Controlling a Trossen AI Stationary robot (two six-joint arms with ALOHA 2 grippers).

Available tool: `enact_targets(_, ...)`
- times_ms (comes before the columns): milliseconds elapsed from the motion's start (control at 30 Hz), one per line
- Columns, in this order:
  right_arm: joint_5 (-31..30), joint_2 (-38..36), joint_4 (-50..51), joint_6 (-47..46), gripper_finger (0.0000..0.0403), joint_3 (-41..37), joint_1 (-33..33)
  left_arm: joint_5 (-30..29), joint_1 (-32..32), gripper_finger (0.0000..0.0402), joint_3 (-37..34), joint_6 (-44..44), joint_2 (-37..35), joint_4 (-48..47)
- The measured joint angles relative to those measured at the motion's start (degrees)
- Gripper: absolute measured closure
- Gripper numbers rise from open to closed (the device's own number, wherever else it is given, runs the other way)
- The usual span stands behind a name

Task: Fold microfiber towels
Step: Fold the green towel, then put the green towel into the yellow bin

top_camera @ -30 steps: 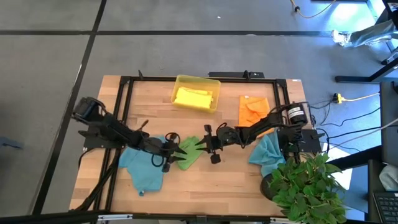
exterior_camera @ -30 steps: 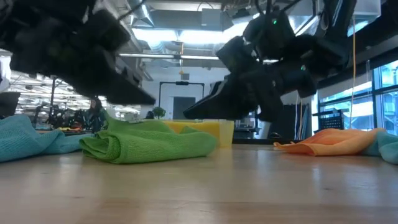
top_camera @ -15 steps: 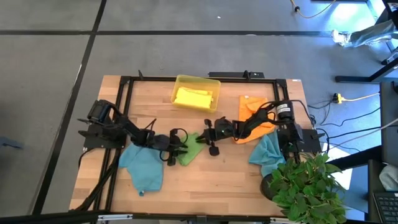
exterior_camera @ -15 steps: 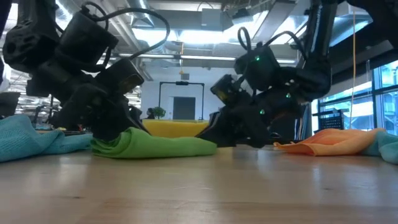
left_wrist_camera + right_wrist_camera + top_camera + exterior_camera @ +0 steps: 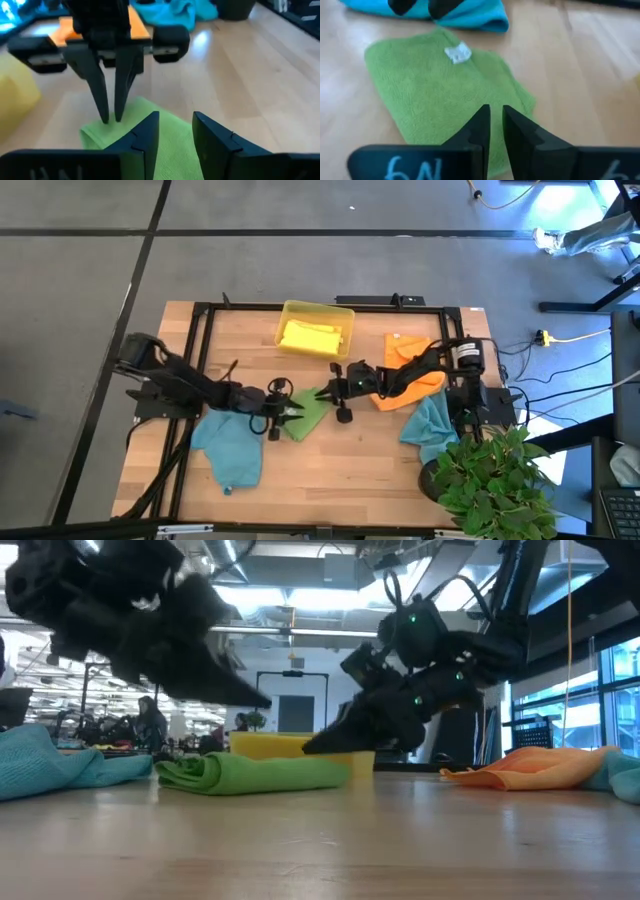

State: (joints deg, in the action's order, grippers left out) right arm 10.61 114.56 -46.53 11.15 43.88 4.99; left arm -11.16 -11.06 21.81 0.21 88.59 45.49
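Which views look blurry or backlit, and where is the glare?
Low view: ceiling lights glare behind, leaving both arms dark silhouettes over the green towel. Left wrist view: the orange towel is soft. Right wrist view: its own fingers are blurred, and so is the teal towel.

I'm seeing the green towel showing a nubbly, matt cloth pile with a small glossy white tag. Under it the table is looking like pale, smooth wood with a soft sheen. Beyond the towel, the yellow tray is reading as translucent plastic.
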Motion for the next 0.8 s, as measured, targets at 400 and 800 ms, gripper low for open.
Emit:
enact_targets(400, 6.8, -2.7, 0.6, 7.3, 0.0268, 0.3, -6.3, -6.8, -2.1, 0.0292, 0.0, -2.1, -8.7, -14.3)
enact_targets(800, -11.6, 1.4, 5.6, 17.8, 0.0132, 7.6, -15.5, -1.3, 2.8, 0.0292, 0.0, -14.2, -5.2, -23.0)
